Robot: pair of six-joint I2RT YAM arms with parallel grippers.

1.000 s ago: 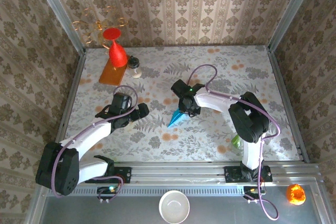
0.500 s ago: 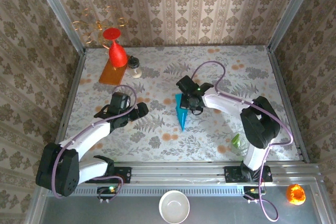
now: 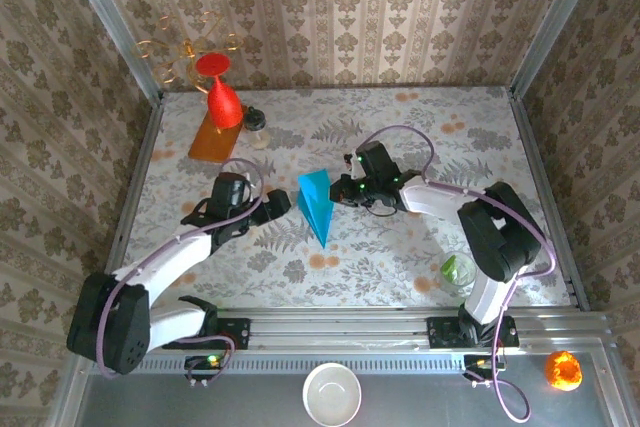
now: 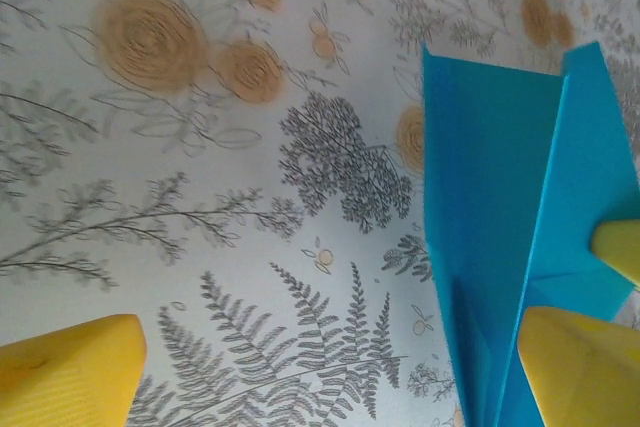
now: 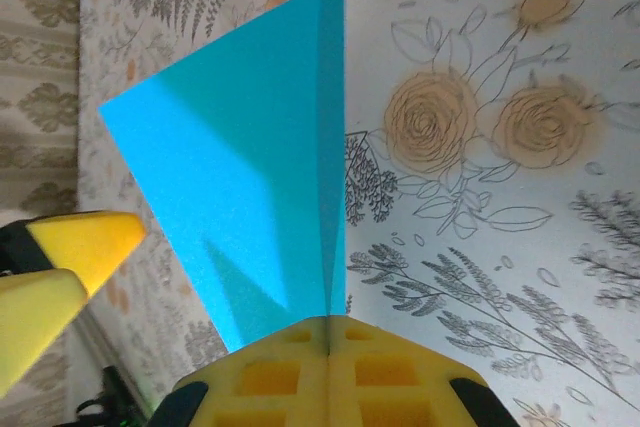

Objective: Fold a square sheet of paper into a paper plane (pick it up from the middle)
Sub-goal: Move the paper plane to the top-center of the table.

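Floral-print cloth (image 3: 420,137) covers the table between damask-papered walls (image 3: 350,7). One teal-blue creased paper plane (image 3: 317,205) sits well apart from the one red cone-shaped vase (image 3: 222,97), nearer the arms. The right gripper (image 3: 345,190) pinches its fold, and the left gripper (image 3: 277,205) stands spread.

Counter (image 3: 400,137): pale floral pattern, ferns and orange roses. Orange board (image 3: 207,145) flat at far-left corner, well beyond left tool (image 3: 275,205). Small bottle (image 3: 257,127) just beside board, right edge. Clear cup (image 3: 458,272) with green contents, near edge, well right of right tool (image 3: 345,189).
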